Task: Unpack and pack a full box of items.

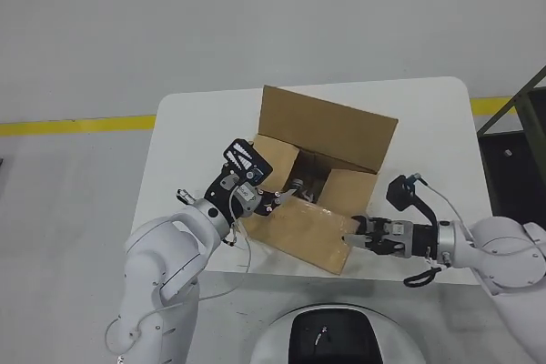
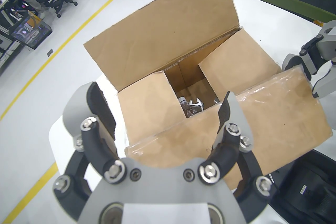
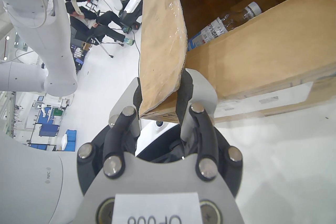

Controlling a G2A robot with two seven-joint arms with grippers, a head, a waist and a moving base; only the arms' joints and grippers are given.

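- The right gripper (image 3: 161,97) was closing on a corner of the taped front flap (image 3: 162,25), with the cardboard between both sides but not yet pinched.
- The left gripper (image 2: 162,109) hung over the other end of that flap, its fingers (image 2: 228,114) spread wide and gripping nothing.
- The step in hand looked like opening the cardboard box (image 1: 328,136) so it could be unpacked.
- To do this well, the front flap would best be swung outward and down about its crease rather than tugged. A straight pull could drag the box across the surface (image 1: 200,127).
- The free gripper could steady the box or take the flap's other end, so the flap folded evenly instead of twisting at the held corner.
- The two side flaps (image 2: 147,104) leaned inward and narrowed the opening. They would likely need folding out before either gripper reached inside.
- The box stood near the middle of the white surface, with its rear flap (image 2: 162,33) raised and tilted back.
- Inside, a clear plastic bottle (image 3: 223,25) with a white cap lay on its side on the box floor. A shiny object showed beside it, and the flaps partly hid the rest.
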